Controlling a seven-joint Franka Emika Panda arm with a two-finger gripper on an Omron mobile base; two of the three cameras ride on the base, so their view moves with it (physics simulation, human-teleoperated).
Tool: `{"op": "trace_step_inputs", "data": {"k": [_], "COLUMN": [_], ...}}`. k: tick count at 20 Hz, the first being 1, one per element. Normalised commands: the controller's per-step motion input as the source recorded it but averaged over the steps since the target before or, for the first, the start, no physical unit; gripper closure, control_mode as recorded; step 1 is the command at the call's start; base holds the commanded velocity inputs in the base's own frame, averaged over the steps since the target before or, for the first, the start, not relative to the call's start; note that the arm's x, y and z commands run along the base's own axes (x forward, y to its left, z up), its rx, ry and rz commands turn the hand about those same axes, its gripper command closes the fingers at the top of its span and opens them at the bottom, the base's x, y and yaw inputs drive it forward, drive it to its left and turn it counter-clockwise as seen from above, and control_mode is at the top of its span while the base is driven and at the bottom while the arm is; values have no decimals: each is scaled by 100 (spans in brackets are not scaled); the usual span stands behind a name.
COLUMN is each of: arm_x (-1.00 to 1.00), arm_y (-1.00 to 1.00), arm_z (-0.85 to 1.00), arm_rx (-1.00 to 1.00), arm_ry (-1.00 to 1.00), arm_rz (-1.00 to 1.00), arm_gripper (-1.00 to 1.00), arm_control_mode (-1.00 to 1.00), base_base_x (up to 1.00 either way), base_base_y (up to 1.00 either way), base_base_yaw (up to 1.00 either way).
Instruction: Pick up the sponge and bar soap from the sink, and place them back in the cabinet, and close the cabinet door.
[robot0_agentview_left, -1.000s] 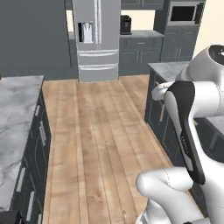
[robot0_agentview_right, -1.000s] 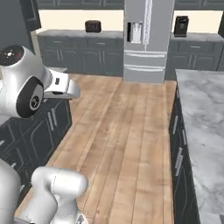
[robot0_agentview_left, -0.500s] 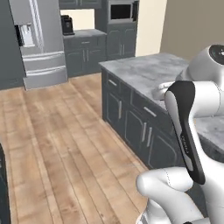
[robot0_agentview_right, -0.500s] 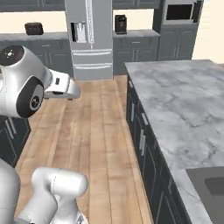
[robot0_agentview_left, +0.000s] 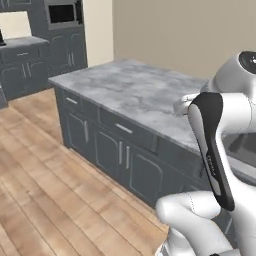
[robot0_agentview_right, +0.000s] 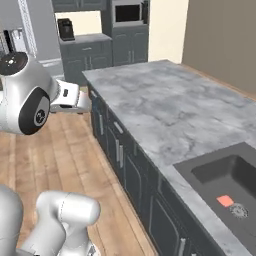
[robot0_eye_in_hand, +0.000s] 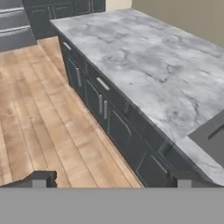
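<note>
Barely started tbh. My jaws are wide open and empty, hanging over the floor beside the counter (robot0_agentview_right: 165, 100). The bar soap (robot0_agentview_right: 225, 200) sits in the sink (robot0_agentview_right: 210, 170); sponge, cabinet, door all left.

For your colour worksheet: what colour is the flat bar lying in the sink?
Pink-red bar soap, clearest in right base view.

Grey marble counter (robot0_agentview_left: 135, 95) over base cabinets (robot0_agentview_left: 115, 150)

Base swung right, sink (robot0_agentview_right: 220, 177) with bar soap (robot0_agentview_right: 225, 200) now visible
</note>
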Motion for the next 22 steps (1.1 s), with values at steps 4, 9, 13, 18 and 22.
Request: {"op": "trace_step_inputs", "data": {"k": [4,9,13,18,22], "arm_x": [0,0,0,0,0], "arm_y": [0,0,0,0,0], "arm_z": [0,0,0,0,0], "arm_rx": [0,0,0,0,0], "arm_ry": [0,0,0,0,0], "arm_rz": [0,0,0,0,0], "arm_gripper": [-100,-100,-100,-100,-100], "arm_control_mode": [100,100,100,100,100], "base_base_x": [-6,-3,18,45,36], "base_base_y": [0,0,1,8,3], "base_base_yaw": [-56,-55,-46,-35,-39]}}
